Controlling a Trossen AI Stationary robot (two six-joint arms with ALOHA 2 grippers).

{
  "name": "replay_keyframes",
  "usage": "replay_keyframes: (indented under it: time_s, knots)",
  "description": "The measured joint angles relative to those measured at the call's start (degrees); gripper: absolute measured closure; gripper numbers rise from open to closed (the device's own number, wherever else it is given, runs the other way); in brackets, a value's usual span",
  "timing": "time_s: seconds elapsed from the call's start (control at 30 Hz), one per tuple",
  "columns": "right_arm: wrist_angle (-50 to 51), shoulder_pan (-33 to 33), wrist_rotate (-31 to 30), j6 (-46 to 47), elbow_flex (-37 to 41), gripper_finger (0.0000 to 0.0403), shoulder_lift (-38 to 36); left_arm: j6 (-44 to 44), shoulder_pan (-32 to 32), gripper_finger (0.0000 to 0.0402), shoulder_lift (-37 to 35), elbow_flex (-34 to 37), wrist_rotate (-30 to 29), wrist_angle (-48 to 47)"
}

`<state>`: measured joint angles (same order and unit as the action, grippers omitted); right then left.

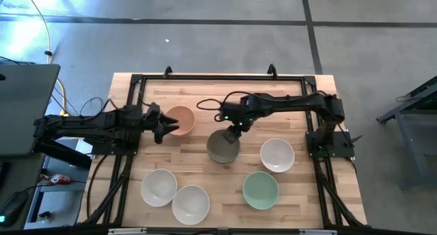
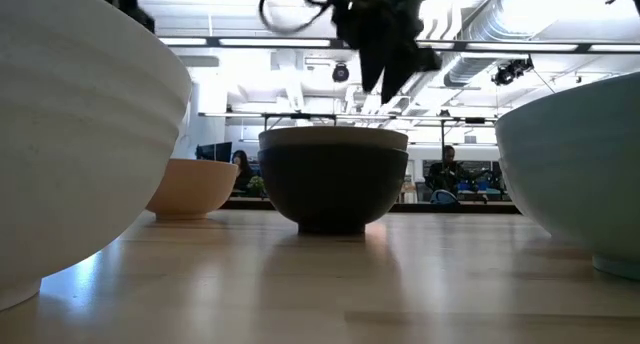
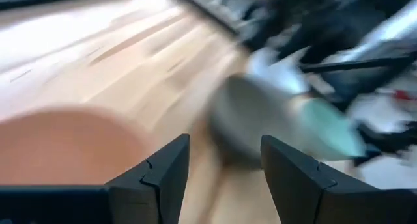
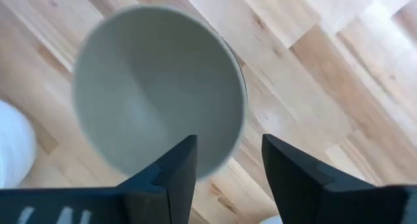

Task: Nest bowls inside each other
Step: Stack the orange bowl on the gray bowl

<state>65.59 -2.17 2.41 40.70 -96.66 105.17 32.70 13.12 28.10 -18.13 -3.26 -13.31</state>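
Olive-grey bowl (image 4: 156,94) upright, mouth up

Even overhead light across table (image 1: 225,194) in high view, shadows short and soft. Low view backlit: bright ceiling strips around 12 o'clock, dark stacked bowl (image 2: 333,176) near silhouette, pale sheen on wood, near white bowl (image 2: 70,134) at 9 o'clock soft. Left wrist view heavily smeared, peach-orange bowl (image 3: 62,149) blurred. Right wrist view: olive-grey bowl (image 4: 156,97) rim soft.
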Motion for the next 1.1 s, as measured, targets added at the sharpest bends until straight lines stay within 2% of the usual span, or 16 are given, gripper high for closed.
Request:
replay_keyframes:
  time_s: [0.1,0.27,0.37,0.47,0.63,0.77,0.93,1.1]
  knots:
    - [-0.4,0.7,-3.0,-1.5,0.0,0.0244,-3.7,1.5,0.0,0.0222,0.0,0.0,-4.2,-5.1]
    - [-3.2,2.2,-9.4,-6.2,0.0,0.0244,-11.4,4.5,0.1,0.0222,0.0,-0.3,-9.6,-6.8]
    - [-6.0,3.3,-11.3,-9.3,0.0,0.0244,-16.3,5.3,1.8,0.0222,0.5,-3.0,-10.7,-10.2]
    - [-8.4,3.9,-11.5,-10.8,0.0,0.0245,-20.7,5.2,5.1,0.0222,2.2,-8.2,-10.7,-19.0]
    - [-10.4,4.1,-12.5,-11.3,0.0,0.0245,-25.8,2.3,12.2,0.0222,8.4,-19.2,-7.7,-34.2]
    - [-10.6,4.1,-12.9,-12.8,0.0,0.0245,-27.8,-1.9,17.3,0.0222,15.1,-25.6,-4.3,-40.9]
    - [-14.3,4.1,-8.7,-15.7,0.0,0.0245,-28.5,-6.8,22.1,0.0222,23.5,-28.1,2.2,-42.0]
    - [-21.6,5.2,-0.9,-21.5,0.0,0.0245,-29.5,-10.4,24.0,0.0222,29.8,-28.1,4.4,-40.7]
